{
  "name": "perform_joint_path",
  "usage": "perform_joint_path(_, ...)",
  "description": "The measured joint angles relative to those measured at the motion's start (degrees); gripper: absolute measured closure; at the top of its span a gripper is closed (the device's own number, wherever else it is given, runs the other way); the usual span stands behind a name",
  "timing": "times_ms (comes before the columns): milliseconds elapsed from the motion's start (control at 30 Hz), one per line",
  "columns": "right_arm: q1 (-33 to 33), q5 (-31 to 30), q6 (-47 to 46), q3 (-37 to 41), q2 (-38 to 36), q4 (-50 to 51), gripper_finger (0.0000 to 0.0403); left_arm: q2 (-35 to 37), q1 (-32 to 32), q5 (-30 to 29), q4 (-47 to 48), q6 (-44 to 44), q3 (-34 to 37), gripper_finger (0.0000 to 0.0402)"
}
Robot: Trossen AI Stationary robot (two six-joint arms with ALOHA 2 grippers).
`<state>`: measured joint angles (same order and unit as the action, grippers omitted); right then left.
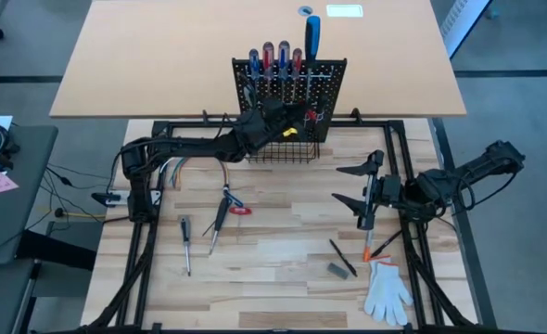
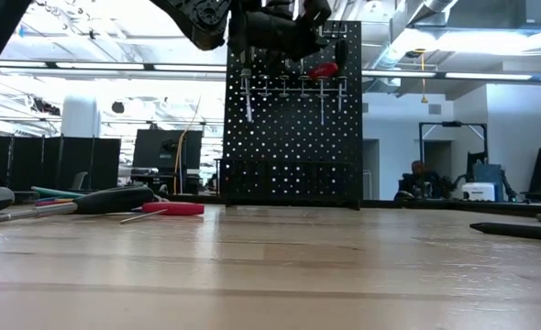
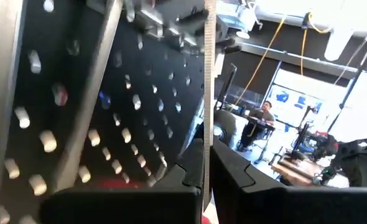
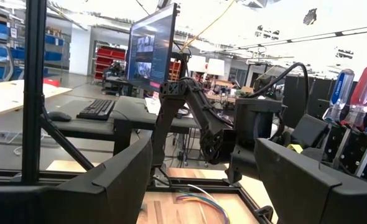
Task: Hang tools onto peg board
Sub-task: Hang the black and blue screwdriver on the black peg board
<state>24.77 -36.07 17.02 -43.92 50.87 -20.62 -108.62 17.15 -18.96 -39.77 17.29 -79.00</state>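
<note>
- the left claw [image 1: 287, 119] is pressed against the peg board [image 1: 329, 79] at the table's far edge, closed on a thin metal shaft [image 3: 206, 93], likely lining it up with a ring.
- several screwdrivers [image 1: 275, 57] already hang there.
- the right claw [image 1: 364, 184] waits open near the right edge; loose tools [image 1: 220, 215] lie well apart, leaving room.
</note>
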Motion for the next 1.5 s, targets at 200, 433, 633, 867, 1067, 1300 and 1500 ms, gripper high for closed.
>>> perform_joint_path(200, 0.00, 0.02, 0.01, 0.04, -0.02, 0.11, 0.0111, 0.67, -1.18, -0.79, 2.42, 2.09, 0.35, 0.0398)
perform_joint_path(433, 0.67, 0.09, 0.07, 0.04, -0.02, -0.02, 0.0111, 1.16, -1.13, -1.04, 4.93, 2.13, 0.20, 0.0398)
perform_joint_path(633, 0.72, 0.11, 0.27, 0.04, -0.02, -0.04, 0.0111, 1.18, -1.08, -1.00, 5.79, 0.00, 0.20, 0.0383)
perform_joint_path(867, 0.72, 0.11, 0.90, 0.04, -0.02, -0.01, 0.0111, 0.95, -1.11, -0.62, 10.38, -4.22, 0.31, 0.0328)
perform_joint_path(1067, 0.72, 0.11, 0.96, 0.04, -0.02, 0.02, 0.0111, 1.09, -1.02, -0.96, 16.01, -6.75, 0.26, 0.0287)
perform_joint_path(1300, 0.70, 0.11, 1.05, 0.04, -0.02, 0.04, 0.0111, 1.11, -3.01, -1.19, 21.64, -10.10, 0.26, 0.0281)
perform_joint_path(1500, -0.44, 0.11, -2.25, 0.04, 0.00, 3.65, 0.0111, 1.16, -7.93, -1.03, 26.19, -15.66, 0.26, 0.0281)
